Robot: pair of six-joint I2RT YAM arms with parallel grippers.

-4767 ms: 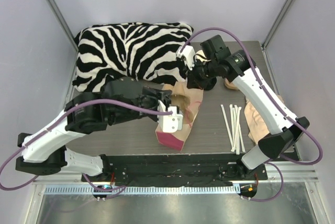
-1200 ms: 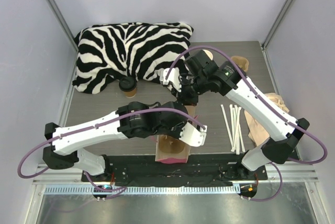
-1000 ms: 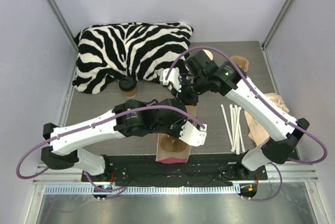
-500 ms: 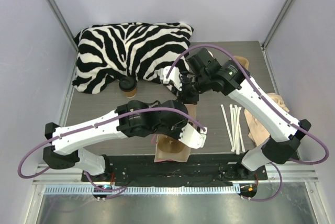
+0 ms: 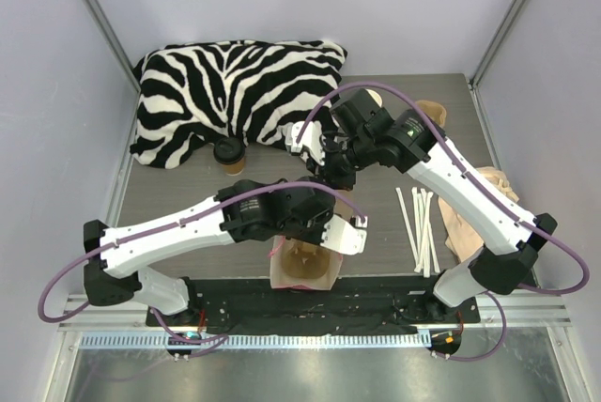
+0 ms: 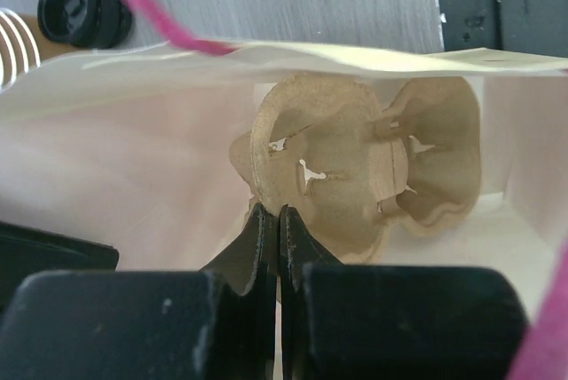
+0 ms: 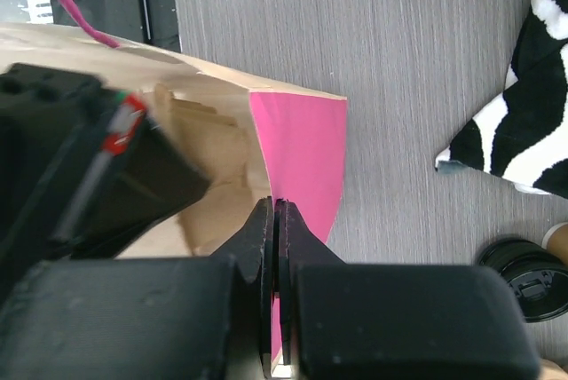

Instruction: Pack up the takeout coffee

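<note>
The takeout coffee point(image 5: 228, 155), a small brown cup with a black lid point(image 7: 522, 281), stands by the zebra pillow's front edge, apart from both grippers. A pink paper bag point(image 5: 329, 266) lies with its mouth open near the table's front edge. Inside it is a tan cardboard cup carrier point(image 6: 355, 167). My left gripper point(image 6: 278, 211) reaches into the bag point(image 6: 133, 176) and is shut on the carrier's rim. My right gripper point(image 7: 275, 204) is shut on the far rim of the bag point(image 7: 302, 145). In the top view the right gripper point(image 5: 336, 177) sits just behind the left arm's wrist.
A zebra-striped pillow point(image 5: 235, 92) fills the back left. White straws point(image 5: 418, 224) lie right of the bag, with beige napkins point(image 5: 470, 209) beyond them. Paper cups point(image 5: 430, 111) stand at the back right. The black base plate point(image 5: 394, 294) runs along the near edge.
The bag's near end has slid left and toward the front edge, and its mouth shows wider. The left gripper moved well down. The right gripper kept its hold.
</note>
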